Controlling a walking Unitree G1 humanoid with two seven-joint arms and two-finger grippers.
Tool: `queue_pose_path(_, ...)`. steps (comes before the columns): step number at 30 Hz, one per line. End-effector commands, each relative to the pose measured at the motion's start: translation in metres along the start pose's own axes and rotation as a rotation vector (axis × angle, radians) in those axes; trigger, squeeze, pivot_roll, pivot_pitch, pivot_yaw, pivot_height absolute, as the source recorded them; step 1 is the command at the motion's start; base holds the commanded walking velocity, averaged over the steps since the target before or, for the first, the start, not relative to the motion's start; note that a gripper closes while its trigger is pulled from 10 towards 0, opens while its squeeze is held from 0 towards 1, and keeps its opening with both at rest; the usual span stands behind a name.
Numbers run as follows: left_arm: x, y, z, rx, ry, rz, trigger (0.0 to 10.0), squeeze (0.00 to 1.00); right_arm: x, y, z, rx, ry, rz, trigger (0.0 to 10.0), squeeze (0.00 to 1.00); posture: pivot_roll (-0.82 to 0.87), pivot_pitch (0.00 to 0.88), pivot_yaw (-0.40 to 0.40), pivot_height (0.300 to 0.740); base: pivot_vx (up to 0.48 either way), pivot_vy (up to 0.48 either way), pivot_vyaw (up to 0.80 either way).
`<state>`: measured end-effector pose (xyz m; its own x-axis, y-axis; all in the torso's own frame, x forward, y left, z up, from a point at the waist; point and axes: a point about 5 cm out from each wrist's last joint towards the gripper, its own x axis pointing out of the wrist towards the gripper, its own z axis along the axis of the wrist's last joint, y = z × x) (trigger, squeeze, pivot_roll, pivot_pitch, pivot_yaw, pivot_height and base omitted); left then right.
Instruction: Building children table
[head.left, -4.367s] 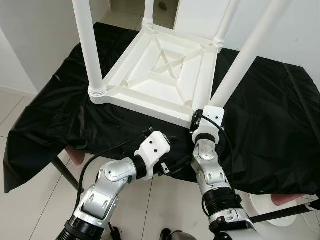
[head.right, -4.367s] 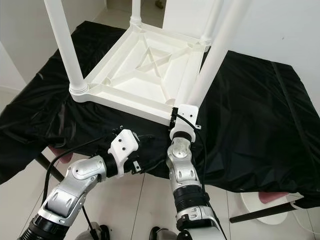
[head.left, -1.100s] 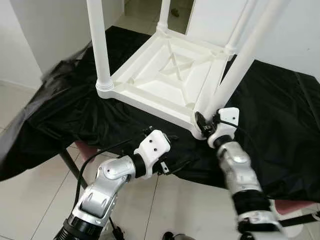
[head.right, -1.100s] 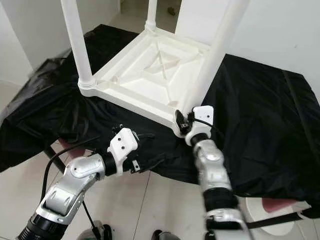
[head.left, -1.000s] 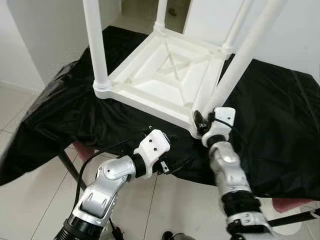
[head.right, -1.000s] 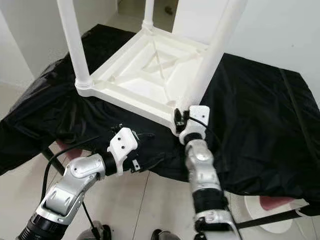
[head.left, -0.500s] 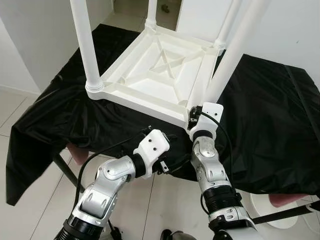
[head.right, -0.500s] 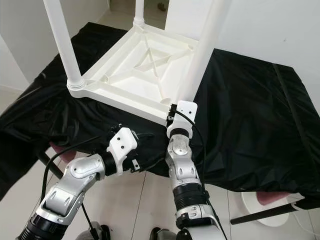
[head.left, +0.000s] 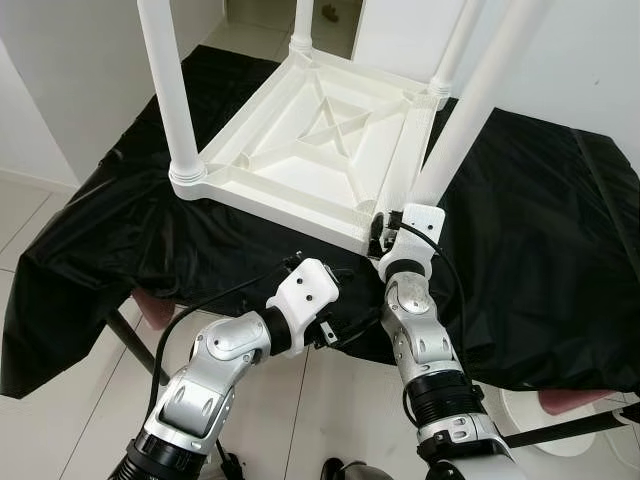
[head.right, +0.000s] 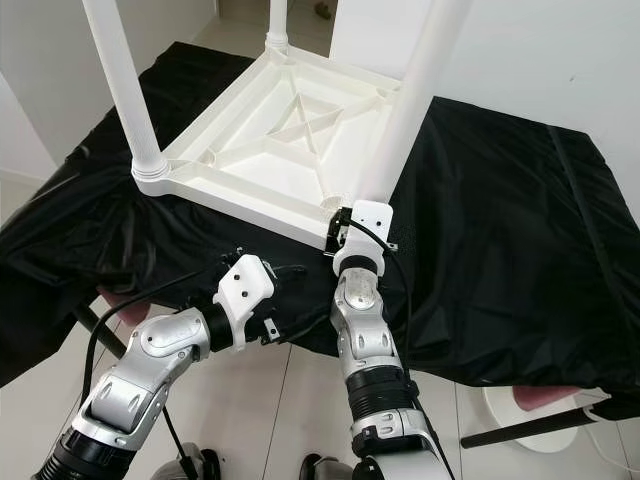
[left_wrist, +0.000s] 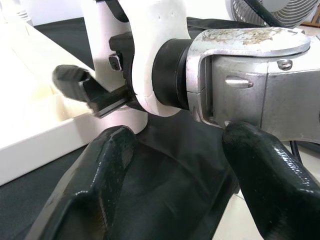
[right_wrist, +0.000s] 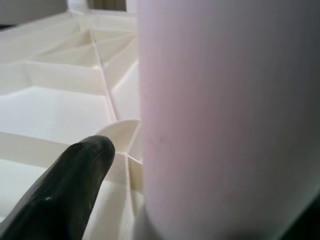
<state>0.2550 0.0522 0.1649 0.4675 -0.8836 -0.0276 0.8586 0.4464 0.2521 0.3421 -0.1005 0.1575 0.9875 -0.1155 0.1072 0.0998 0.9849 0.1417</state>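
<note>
A white children's table (head.left: 300, 150) lies upside down on a black-draped surface (head.left: 540, 220), its legs pointing up. My right gripper (head.left: 383, 228) is at the near right corner, open around the base of the white leg (head.left: 470, 110). In the right wrist view that leg (right_wrist: 225, 115) stands right beside one black finger (right_wrist: 70, 190). My left gripper (left_wrist: 177, 137) hangs open at the draped front edge, left of the right wrist (left_wrist: 165, 65), holding nothing.
The black cloth hangs over the front edge above pale floor tiles. A pink stool seat (head.left: 150, 308) shows under the left side. A white round base (head.left: 530, 405) and a black bar (head.left: 570, 425) sit at the lower right. A white wall runs along the left.
The whole view swayed and settled back, so the camera moved. My right forearm has moved only a little, its gripper still at the leg's base. The left arm is unchanged.
</note>
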Motion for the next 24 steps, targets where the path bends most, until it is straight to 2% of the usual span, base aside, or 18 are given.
queue_pose_path(1,0.004,-0.003,-0.003,-0.013,0.006,0.039,10.0,0.0,0.002,-0.003,-0.004,0.025,0.024,0.049,10.0,0.0,0.14,0.112,-0.108,0.74,0.0,0.0,0.0)
queue_pose_path(4,0.004,-0.003,-0.003,-0.013,0.006,0.039,10.0,0.0,0.002,-0.003,-0.004,0.025,0.024,0.049,10.0,0.0,0.14,0.112,-0.108,0.74,0.0,0.0,0.0)
queue_pose_path(6,0.004,-0.003,-0.003,-0.015,0.005,0.038,10.0,0.0,0.003,-0.006,-0.003,0.019,0.018,0.092,10.0,0.0,0.14,0.109,-0.11,0.74,0.0,0.0,0.0)
queue_pose_path(7,0.004,-0.003,-0.003,-0.015,0.005,0.038,10.0,0.0,0.005,-0.013,-0.001,-0.01,0.01,0.163,10.0,0.0,0.14,0.108,-0.11,0.74,0.0,0.0,0.0)
queue_pose_path(9,0.004,-0.003,-0.003,-0.015,0.005,0.038,10.0,0.0,0.005,-0.013,-0.001,-0.01,0.01,0.163,10.0,0.0,0.14,0.108,-0.11,0.74,0.0,0.0,0.0)
queue_pose_path(10,0.003,-0.003,-0.003,-0.015,0.004,0.038,10.0,0.0,0.005,-0.019,-0.001,-0.03,0.009,0.229,10.0,0.0,0.14,0.107,-0.11,0.74,0.0,0.0,0.0)
queue_pose_path(11,0.003,-0.003,-0.003,-0.015,0.004,0.038,10.0,0.0,0.005,-0.019,-0.001,-0.03,0.009,0.229,10.0,0.0,0.14,0.107,-0.11,0.74,0.0,0.0,0.0)
queue_pose_path(12,0.003,-0.003,-0.002,-0.014,0.005,0.038,10.0,0.0,0.008,-0.031,-0.001,-0.065,0.018,0.288,10.0,0.0,0.14,0.106,-0.109,0.74,0.0,0.0,0.0)
queue_pose_path(14,0.003,-0.003,-0.002,-0.014,0.005,0.038,10.0,0.0,0.008,-0.031,-0.001,-0.065,0.018,0.288,10.0,0.0,0.14,0.106,-0.109,0.74,0.0,0.0,0.0)
queue_pose_path(15,0.003,-0.003,-0.002,-0.012,0.006,0.037,10.0,0.0,0.013,-0.045,0.0,-0.108,0.028,0.336,10.0,0.0,0.14,0.104,-0.108,0.74,0.0,0.0,0.0)
queue_pose_path(17,0.003,-0.003,-0.002,-0.012,0.006,0.037,10.0,0.0,0.013,-0.045,0.0,-0.108,0.028,0.336,10.0,0.0,0.14,0.104,-0.108,0.74,0.0,0.0,0.0)
queue_pose_path(19,0.002,-0.002,-0.003,-0.01,0.009,0.034,10.0,0.0,0.024,-0.07,0.008,-0.204,0.04,0.468,10.0,0.0,0.14,0.097,-0.105,0.74,0.0,0.0,0.0)
queue_pose_path(24,0.002,-0.002,-0.003,-0.007,0.009,0.032,10.0,0.0,0.025,-0.07,0.01,-0.212,0.048,0.575,10.0,0.0,0.15,0.094,-0.1,0.74,0.0,0.0,0.0)
